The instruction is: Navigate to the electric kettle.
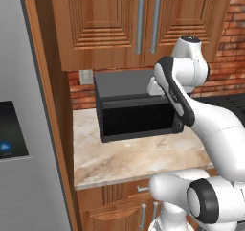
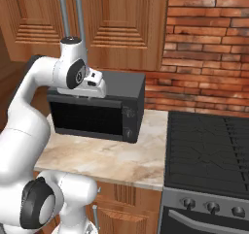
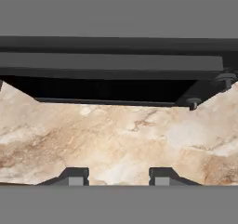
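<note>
**Arm poised before microwave**

In the hand view the gripper (image 3: 118, 176) sits at bottom centre, fingers apart and empty, above the marble tabletop (image 3: 116, 139). A black microwave (image 1: 134, 108) spans the top of the frame.

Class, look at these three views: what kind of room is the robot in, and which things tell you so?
A home kitchen, rendered in simulation. A black microwave sits on a marble counter under wooden wall cabinets, with a stove beside it and a brick backsplash.
</note>
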